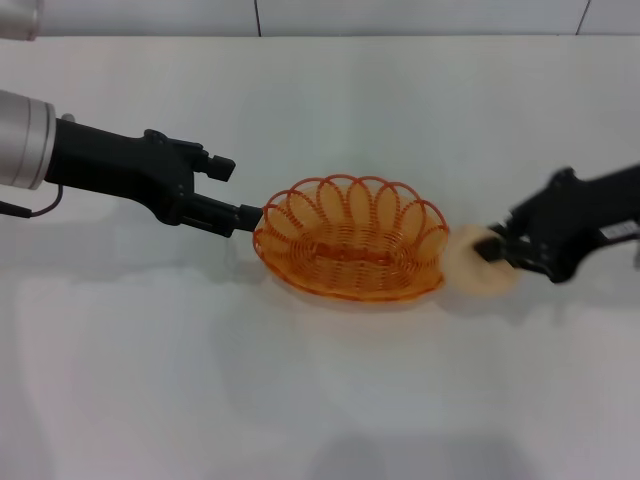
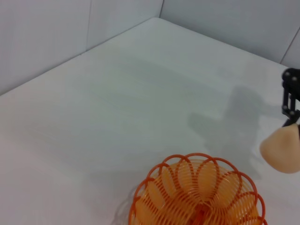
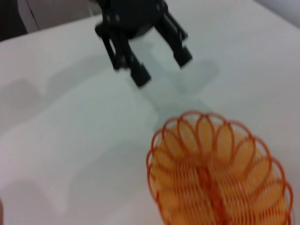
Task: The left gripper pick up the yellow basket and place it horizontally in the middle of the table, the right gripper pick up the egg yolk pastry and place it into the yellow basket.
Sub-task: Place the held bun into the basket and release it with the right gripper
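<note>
The table (image 1: 330,400) is a plain white worktop; a grey panelled wall (image 1: 420,15) runs along its far edge and meets a second wall at the far corner seen in the left wrist view. The basket (image 1: 350,238) rests upright on the table about midway between the left and right edges, its long axis parallel to the near edge, with nothing inside it. The left arm (image 1: 25,140) reaches in from the left edge, and the left gripper (image 1: 236,192) sits just beside the basket's left rim with its fingers spread apart and nothing between them; the lower fingertip is at or almost at the rim, and contact cannot be confirmed. In the right wrist view this gripper (image 3: 159,65) shows clear of the basket (image 3: 218,173), jaws wide. The right gripper (image 1: 492,248) comes in from the right edge and is clamped on the pastry (image 1: 482,262), which is held just beside the basket's right rim, outside it; whether the pastry touches the rim or the table cannot be told. In the left wrist view the pastry (image 2: 282,151) hangs beyond the basket (image 2: 199,197) beneath the right gripper's black fingers (image 2: 289,101). The basket stands directly between the two grippers.
</note>
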### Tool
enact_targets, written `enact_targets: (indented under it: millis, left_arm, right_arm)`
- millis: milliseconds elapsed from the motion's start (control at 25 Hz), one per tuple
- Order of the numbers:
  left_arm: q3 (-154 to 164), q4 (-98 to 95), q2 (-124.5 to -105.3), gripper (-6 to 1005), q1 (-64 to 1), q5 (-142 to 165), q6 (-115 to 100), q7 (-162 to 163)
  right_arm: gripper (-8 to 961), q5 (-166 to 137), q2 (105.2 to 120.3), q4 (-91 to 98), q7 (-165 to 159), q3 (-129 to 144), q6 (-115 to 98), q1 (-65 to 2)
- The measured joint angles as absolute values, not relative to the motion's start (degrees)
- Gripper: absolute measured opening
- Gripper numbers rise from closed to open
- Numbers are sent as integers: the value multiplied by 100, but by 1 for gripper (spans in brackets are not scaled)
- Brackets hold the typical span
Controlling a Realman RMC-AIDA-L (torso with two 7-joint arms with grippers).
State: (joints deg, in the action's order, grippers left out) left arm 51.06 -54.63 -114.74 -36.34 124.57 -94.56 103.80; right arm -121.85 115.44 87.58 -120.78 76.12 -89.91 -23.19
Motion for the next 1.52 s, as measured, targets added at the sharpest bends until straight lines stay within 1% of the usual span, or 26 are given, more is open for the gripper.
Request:
enact_targets:
  millis: [440, 1000, 1520]
  left_arm:
    - [5106, -5479, -11507, 861, -3629, 12452, -9456, 10329]
    - [5106, -5495, -11505, 861, -3621, 12321, -9417, 10308]
    - [5107, -5481, -11514, 861, -3606, 12323, -9385, 10309]
  right_arm:
    - [58, -12044, 11558, 8162, -12057, 8392, -7566, -2778]
    - [55, -11966, 11585, 7522, -12029, 9034, -6749, -3112]
    - [149, -11952, 11583, 7453, -11986, 9229, -6687, -3197]
